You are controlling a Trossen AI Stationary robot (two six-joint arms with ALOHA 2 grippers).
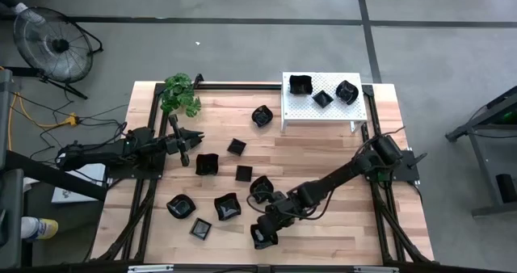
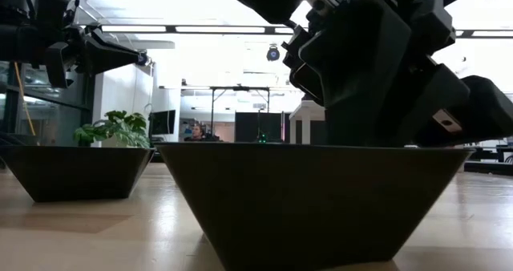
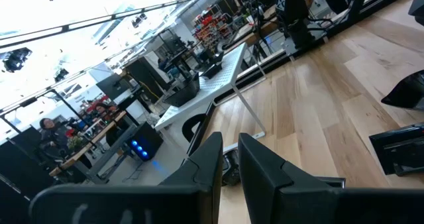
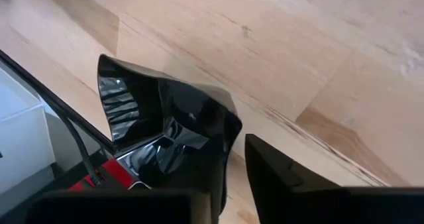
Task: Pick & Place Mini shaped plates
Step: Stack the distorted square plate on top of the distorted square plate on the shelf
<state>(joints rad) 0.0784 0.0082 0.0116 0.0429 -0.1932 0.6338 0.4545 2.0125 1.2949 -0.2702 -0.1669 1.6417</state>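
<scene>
Left gripper (image 1: 198, 137) is hanging by table's left edge, fingers nearly together, empty. Right gripper (image 1: 263, 234) is pinching rim of a mini plate (image 1: 260, 237) at front edge; glossy, stiff, likely slippery: rim hold is best.

Rack (image 1: 323, 111) sits at the table's (image 1: 323, 156) far right; three plates on it: one left (image 1: 300, 85), one middle (image 1: 322, 98), one right (image 1: 347, 91). Plant (image 1: 181, 94) at far left corner. Plate (image 1: 262, 115) just left of the rack. Mid-table: plate (image 1: 236, 147), plate (image 1: 244, 174) nearer, plate (image 1: 208, 163) to their left. Near-left cluster: plates (image 1: 180, 205), (image 1: 227, 207), (image 1: 201, 228). Plate (image 1: 260, 186) right of the cluster. Right gripper (image 1: 264, 234) over a plate (image 4: 165, 131) at the near edge, centre. Left gripper (image 1: 187, 149) over left side, beside the mid-left plate. Fan (image 1: 53, 43) on the floor, far left, off the table.
</scene>
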